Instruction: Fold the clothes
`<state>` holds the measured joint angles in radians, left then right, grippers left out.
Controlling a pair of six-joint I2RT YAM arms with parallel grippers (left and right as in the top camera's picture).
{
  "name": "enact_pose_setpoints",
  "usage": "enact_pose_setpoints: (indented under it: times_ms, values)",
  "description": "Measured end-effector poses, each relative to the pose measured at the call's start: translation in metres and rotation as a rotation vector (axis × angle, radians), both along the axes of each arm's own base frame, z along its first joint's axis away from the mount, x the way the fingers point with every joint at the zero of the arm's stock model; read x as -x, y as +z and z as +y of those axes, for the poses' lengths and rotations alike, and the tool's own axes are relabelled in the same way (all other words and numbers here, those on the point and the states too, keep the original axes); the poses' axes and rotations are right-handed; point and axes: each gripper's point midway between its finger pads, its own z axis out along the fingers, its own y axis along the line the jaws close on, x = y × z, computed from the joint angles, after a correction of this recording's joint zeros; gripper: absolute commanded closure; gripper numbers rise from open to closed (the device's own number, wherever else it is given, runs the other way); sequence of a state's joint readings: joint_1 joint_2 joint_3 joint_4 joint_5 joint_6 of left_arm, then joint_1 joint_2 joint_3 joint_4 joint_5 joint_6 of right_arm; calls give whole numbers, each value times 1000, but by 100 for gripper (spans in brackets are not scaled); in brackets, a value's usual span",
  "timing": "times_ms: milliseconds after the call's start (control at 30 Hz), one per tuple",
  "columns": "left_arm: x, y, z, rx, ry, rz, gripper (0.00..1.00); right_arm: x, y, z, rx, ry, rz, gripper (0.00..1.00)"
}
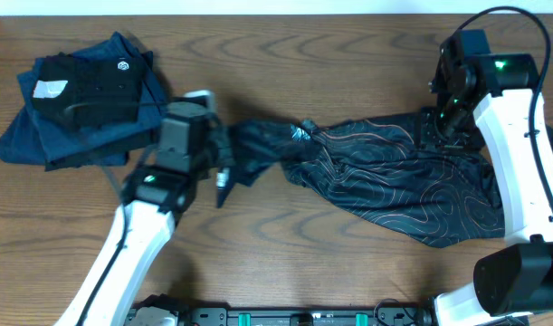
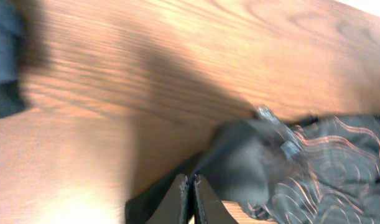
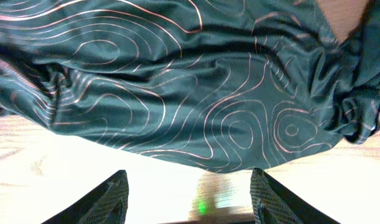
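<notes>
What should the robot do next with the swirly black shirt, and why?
Probably the right gripper should dip and pinch the shirt edge in front of it. Its fingers stand open with nothing between them, while the left gripper is shut at the shirt's bunched other end. With both ends held, the arms could pull the crumpled shirt flat.
</notes>
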<state>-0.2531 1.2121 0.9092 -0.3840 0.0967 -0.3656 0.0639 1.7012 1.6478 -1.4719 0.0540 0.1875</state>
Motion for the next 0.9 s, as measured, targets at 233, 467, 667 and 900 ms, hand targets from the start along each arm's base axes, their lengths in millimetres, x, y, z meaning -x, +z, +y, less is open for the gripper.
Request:
enact_pose_setpoints:
  times_ms: [233,467,667,900]
  values:
    - [7,-5,54,-26,150,54,94,25,-42,-1,6,-11,118,38]
    - [8,-8,81,-53,210,69,94,46,-87,-5,11,-51,187,36]
    - [8,-8,84,-60,210,68,94,48,-114,-21,7,-130,172,36]
    - [13,-12,84,-66,206,93,94,34,-137,-30,4,-168,84,40]
